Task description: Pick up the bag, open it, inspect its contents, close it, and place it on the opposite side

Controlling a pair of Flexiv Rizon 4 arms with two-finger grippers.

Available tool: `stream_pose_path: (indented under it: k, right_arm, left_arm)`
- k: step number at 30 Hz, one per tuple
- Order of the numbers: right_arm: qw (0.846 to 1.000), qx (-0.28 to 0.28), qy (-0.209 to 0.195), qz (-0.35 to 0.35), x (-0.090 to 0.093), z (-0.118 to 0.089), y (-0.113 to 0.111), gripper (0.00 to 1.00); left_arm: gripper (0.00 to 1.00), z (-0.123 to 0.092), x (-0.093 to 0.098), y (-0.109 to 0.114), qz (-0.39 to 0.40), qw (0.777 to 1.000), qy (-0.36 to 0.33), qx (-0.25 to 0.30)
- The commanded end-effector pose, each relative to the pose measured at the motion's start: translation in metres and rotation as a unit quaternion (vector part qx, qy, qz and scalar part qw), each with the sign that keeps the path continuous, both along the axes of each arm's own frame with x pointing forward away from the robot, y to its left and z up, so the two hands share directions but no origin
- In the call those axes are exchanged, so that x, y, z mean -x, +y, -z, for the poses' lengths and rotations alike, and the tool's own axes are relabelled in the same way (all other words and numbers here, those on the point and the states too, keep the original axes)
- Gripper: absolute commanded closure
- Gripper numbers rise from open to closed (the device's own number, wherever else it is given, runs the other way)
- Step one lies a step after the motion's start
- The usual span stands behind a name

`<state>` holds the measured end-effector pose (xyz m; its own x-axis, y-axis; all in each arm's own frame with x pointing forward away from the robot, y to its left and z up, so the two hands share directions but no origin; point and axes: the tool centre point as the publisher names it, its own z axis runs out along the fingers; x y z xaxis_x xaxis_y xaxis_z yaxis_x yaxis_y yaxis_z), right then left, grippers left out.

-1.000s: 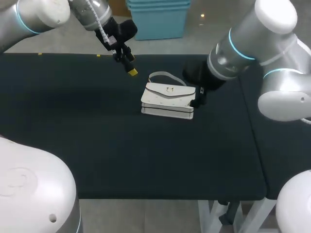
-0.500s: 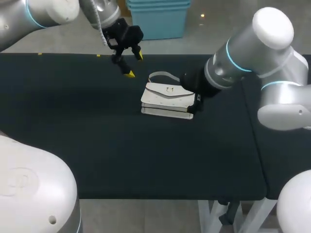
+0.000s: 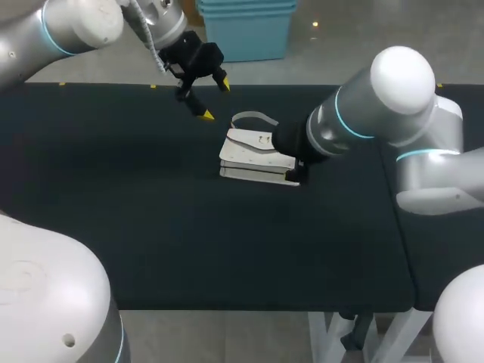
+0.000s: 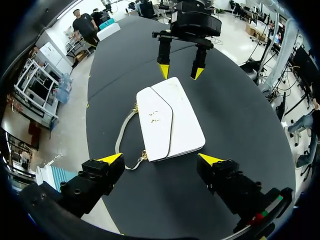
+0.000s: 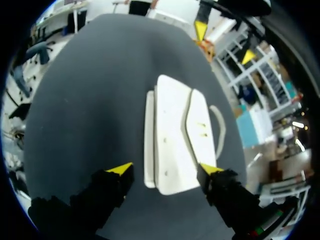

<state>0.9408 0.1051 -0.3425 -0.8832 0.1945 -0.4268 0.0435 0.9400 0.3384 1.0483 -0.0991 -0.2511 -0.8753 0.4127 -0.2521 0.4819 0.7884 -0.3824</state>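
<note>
Bag (image 3: 255, 155): white, flap closed, lying flat on black table (image 3: 113, 227), right of centre toward far edge. Strap (image 3: 253, 117) looped on table at bag's far side.
Left gripper (image 3: 215, 100): above table, far-left of bag, apart from it. Fingers spread wide, nothing between them.
Right gripper (image 5: 165, 169): low over bag's right end. Fingers spread, straddling bag's end; contact with bag cannot be confirmed.
</note>
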Motion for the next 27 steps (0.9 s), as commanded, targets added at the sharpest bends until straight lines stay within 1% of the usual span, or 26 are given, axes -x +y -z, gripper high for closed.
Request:
stream_pose_path:
  k: [1, 3, 5, 8, 11, 12, 13, 17, 21, 24, 27]
  right_arm:
    - [0.999, 0.0, -0.048, 0.015, 0.003, 0.011, -0.001, 0.21]
    - [0.998, 0.001, -0.056, 0.017, 0.002, 0.014, -0.003, 0.21]
    - [0.998, 0.002, -0.063, 0.017, 0.0, 0.016, -0.006, 0.25]
    - [0.997, -0.002, -0.074, 0.019, -0.004, 0.018, -0.008, 0.26]
    - [0.996, -0.001, -0.084, 0.021, -0.009, 0.022, -0.008, 0.37]
    - [0.996, 0.001, -0.086, 0.023, -0.01, 0.023, -0.008, 0.42]
    - [0.996, 0.001, -0.088, 0.022, -0.011, 0.024, -0.007, 0.51]
    - [0.996, -0.001, -0.092, 0.02, -0.017, 0.027, -0.007, 0.52]
    - [0.995, 0.001, -0.096, 0.019, -0.02, 0.028, -0.006, 0.54]
    - [0.995, 0.0, -0.099, 0.017, -0.02, 0.028, -0.006, 0.59]
    - [0.995, 0.009, -0.102, 0.013, -0.02, 0.03, -0.005, 0.62]
  left_arm:
    - [0.0, 0.007, -0.004, 0.001, 0.013, 1.0, 0.001, 0.023]
    - [0.0, 0.008, -0.006, 0.0, 0.021, 0.999, 0.002, 0.029]
    - [0.0, 0.01, -0.007, -0.002, 0.033, 0.998, 0.001, 0.046]
    - [0.0, 0.013, -0.01, -0.006, 0.046, 0.997, -0.002, 0.064]
    - [0.0, 0.016, -0.012, -0.012, 0.065, 0.994, -0.018, 0.081]
    - [0.0, 0.018, -0.012, -0.014, 0.07, 0.994, -0.029, 0.083]
    - [0.0, 0.019, -0.012, -0.016, 0.077, 0.992, -0.035, 0.09]
    - [0.0, 0.022, -0.012, -0.022, 0.103, 0.985, -0.075, 0.114]
    - [0.0, 0.024, -0.012, -0.029, 0.104, 0.98, -0.1, 0.138]
    - [0.0, 0.025, -0.01, -0.031, 0.094, 0.979, -0.104, 0.145]
    - [0.0, 0.025, -0.01, -0.031, 0.094, 0.979, -0.104, 0.145]
